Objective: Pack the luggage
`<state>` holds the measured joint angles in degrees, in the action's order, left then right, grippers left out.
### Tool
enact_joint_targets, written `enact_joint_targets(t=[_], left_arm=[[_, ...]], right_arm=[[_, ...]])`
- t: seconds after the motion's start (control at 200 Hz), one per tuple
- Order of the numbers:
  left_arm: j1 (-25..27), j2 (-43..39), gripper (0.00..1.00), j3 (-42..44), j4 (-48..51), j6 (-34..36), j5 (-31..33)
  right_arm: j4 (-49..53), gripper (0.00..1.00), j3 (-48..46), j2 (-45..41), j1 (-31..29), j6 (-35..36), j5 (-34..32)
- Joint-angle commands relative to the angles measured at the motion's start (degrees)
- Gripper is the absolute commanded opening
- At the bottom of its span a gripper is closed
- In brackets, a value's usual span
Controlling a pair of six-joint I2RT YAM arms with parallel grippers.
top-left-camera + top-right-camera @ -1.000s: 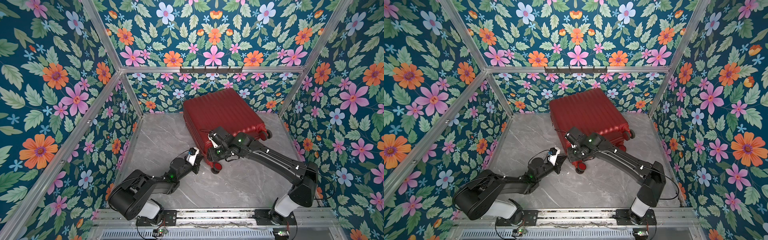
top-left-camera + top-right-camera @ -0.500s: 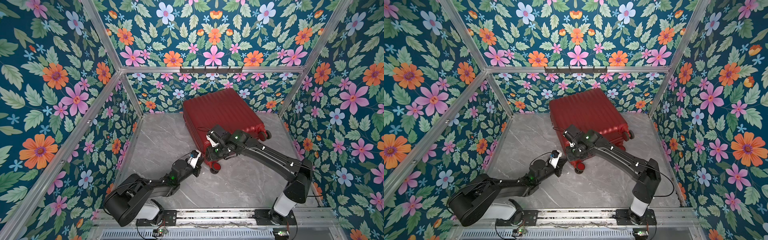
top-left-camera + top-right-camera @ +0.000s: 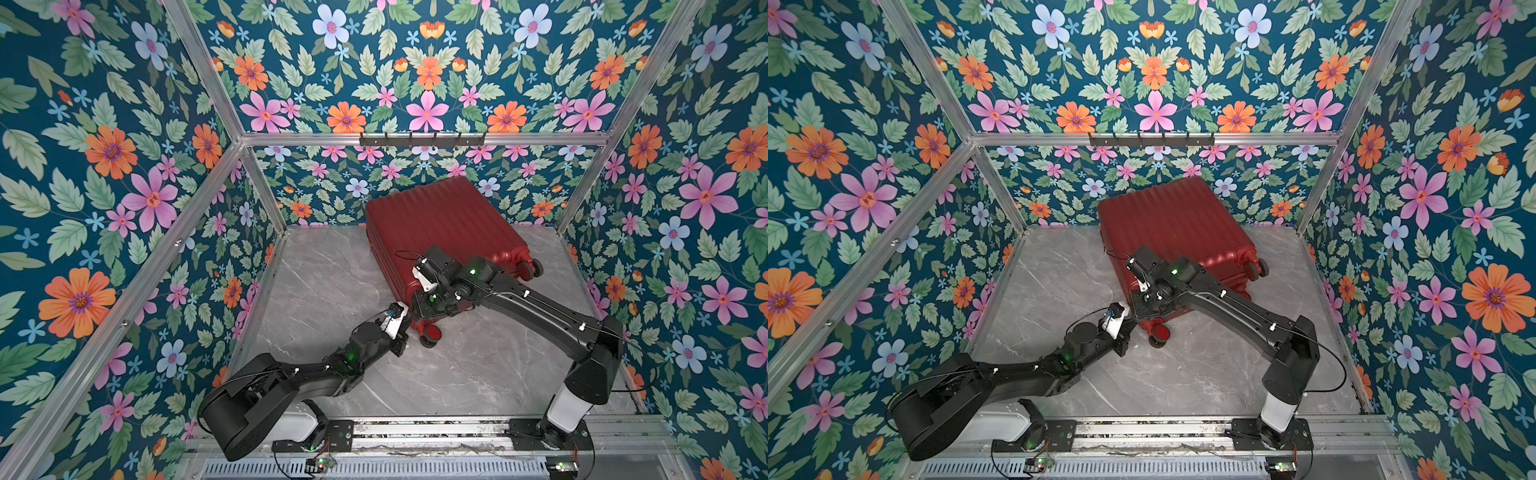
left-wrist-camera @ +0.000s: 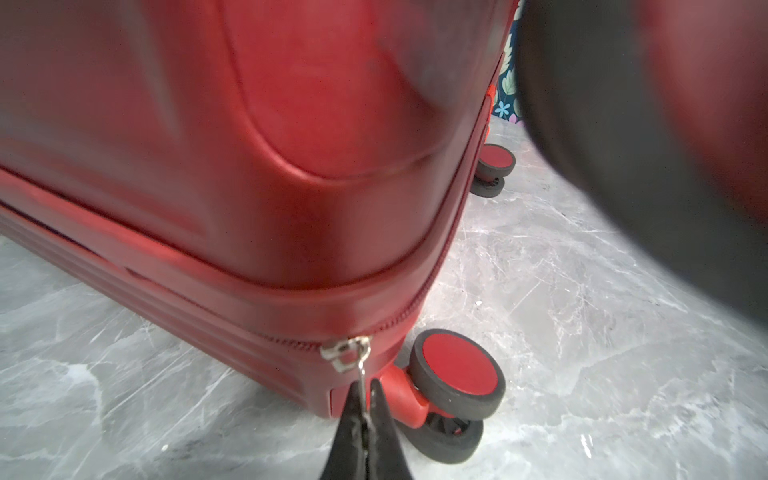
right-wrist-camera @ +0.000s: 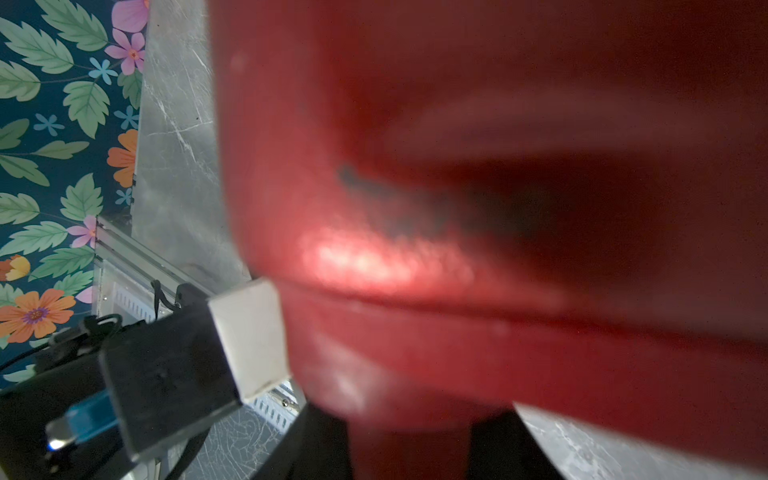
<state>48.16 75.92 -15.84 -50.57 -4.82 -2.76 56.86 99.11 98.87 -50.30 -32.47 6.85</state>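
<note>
Left arm stretched low from lower left, left gripper (image 4: 365, 392) pinched tight on the zipper pull (image 4: 362, 368). Right arm bends in from lower right, right gripper (image 3: 417, 312) half-open, clamping a near corner of the luggage (image 3: 440, 224), which lies closed, centre frame.

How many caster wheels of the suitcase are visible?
4. At the nearer luggage corner: near upper wheel, near lower wheel. At the other corner: far upper wheel, far lower wheel. Others may be hidden.

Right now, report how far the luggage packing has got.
Done: the luggage lies closed on the floor. In hand: left hand pinches the zipper pull by a caster wheel; right hand seems to clamp that corner. Left: running the zipper; which way, and what's inside, cannot be told.
</note>
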Motion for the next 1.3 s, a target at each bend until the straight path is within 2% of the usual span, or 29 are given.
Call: enact_joint_targets(t=[0.0, 0.3, 0.39, 0.49, 0.555, 0.645, 0.81, 0.87, 1.005, 1.22, 1.295], left_arm=[[2.06, -0.45, 0.00, 0.02, -5.79, 0.53, -5.01], [3.87, 3.83, 0.00, 0.96, -15.78, -2.74, -2.73], [4.13, 5.22, 0.00, 1.26, -18.19, -3.69, -2.04], [4.13, 5.69, 0.00, 2.44, -20.01, -4.06, -0.53], [4.13, 5.29, 0.00, 2.99, -20.08, -4.06, 0.19], [4.13, 4.53, 0.00, 3.09, -18.34, -4.01, 0.48], [4.13, 4.27, 0.00, 3.17, -16.32, -4.22, 0.83], [4.13, 4.39, 0.00, 3.31, -16.25, -4.45, 0.83], [4.13, 4.90, 0.00, 3.01, -15.72, -4.58, 0.59], [4.13, 5.11, 0.00, 2.59, -15.26, -4.76, -0.12], [4.13, 5.22, 0.00, 2.50, -15.18, -4.76, -0.14]], right_arm=[[-12.21, 0.11, 1.42, -0.05, 0.03, -1.65, -0.10], [-12.90, 0.11, -1.68, 0.05, 0.03, -2.76, -1.22], [-13.11, 0.14, -2.77, -0.42, 0.05, -2.92, -1.67], [-12.14, 0.35, -3.55, -1.52, 0.04, -2.52, -2.84], [-11.16, 0.58, -4.38, -2.95, 0.03, -1.78, -4.04], [-10.29, 0.81, -5.64, -6.29, 0.41, -0.71, -4.92], [-6.30, 0.96, -6.36, -11.24, 1.03, 2.19, -10.32], [-4.66, 0.98, -6.39, -13.25, 2.03, 3.45, -11.55], [0.45, 0.99, -6.57, -17.57, 8.41, 6.03, -16.02], [3.26, 0.99, -13.33, -23.08, 26.82, 11.57, -24.89], [2.25, 0.99, -15.92, -23.43, 32.26, 12.61, -24.76]])
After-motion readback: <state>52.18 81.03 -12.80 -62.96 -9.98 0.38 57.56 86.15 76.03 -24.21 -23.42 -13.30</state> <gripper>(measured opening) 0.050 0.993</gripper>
